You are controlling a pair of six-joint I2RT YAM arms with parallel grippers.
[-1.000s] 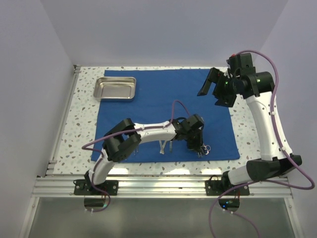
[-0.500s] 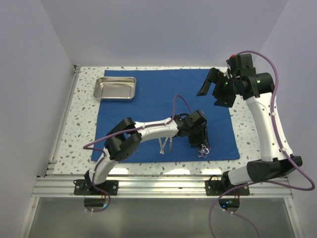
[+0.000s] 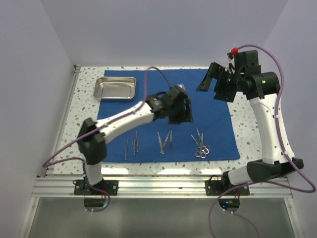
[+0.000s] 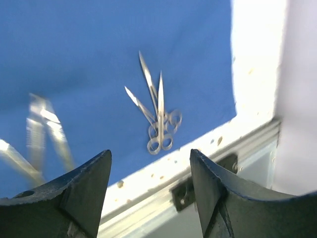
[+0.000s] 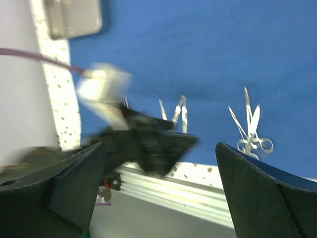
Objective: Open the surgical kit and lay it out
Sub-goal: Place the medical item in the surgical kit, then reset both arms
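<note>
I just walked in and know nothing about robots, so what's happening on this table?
Two robot arms are laying out a surgical kit. The blue cloth is spread flat on the table, with an empty steel tray at its far left corner. Tweezers and scissors lie in a row along the near edge. Neither arm holds anything: the left gripper hovers open above the middle of the cloth, and the right gripper hangs open near its far right corner.
</note>
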